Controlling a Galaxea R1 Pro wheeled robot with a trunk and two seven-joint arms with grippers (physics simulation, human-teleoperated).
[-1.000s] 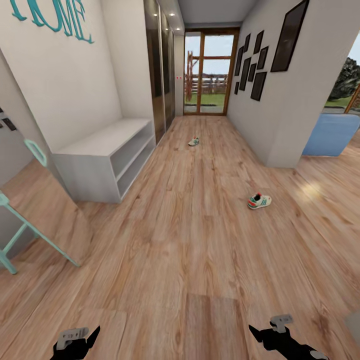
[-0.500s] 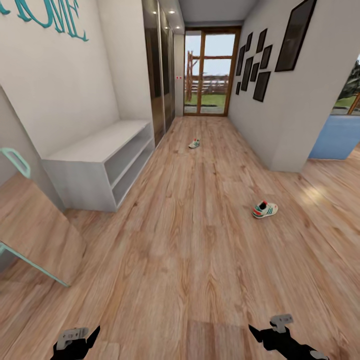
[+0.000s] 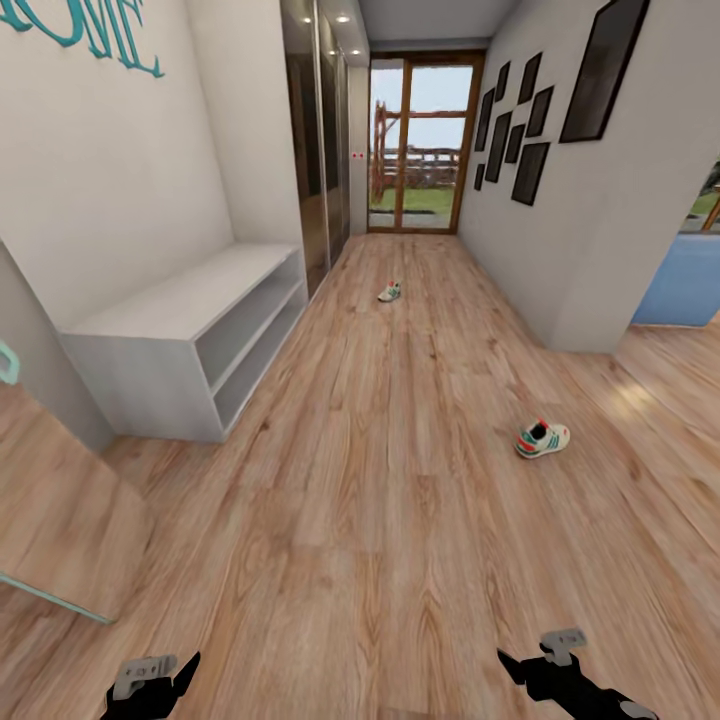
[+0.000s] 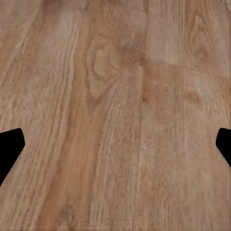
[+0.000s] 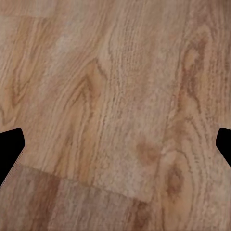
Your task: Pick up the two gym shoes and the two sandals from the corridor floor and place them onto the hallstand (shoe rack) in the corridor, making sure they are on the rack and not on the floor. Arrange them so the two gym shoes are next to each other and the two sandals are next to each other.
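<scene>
1. Near gym shoe (image 3: 542,439): lies alone on the floor (image 3: 380,480), ahead and to the robot's right, well apart from the shoe rack (image 3: 190,335). It is the closer pickup.
2. Far gym shoe (image 3: 389,292): lies further down the corridor, roughly mid-width, past the rack's far end; too small here to tell which way it points.
3. Shoe rack: stands against the wall on the robot's left, its top and both open shelves bare, so no footwear has been placed yet.
4. Left gripper (image 3: 155,685) and right gripper (image 3: 545,672): held low and forward, apart from everything. In each wrist view the dark fingertips (image 4: 9,149) (image 5: 9,149) sit wide at opposite edges with only planks between them, so both are spread and carry nothing. This is probably a travel posture that keeps the arms out of the way while the base drives.
5. Surface and room: wood-grain planks run lengthwise toward a glazed door (image 3: 420,145). Dark picture frames (image 3: 520,130) hang on the right wall and teal lettering (image 3: 90,30) on the left.
</scene>
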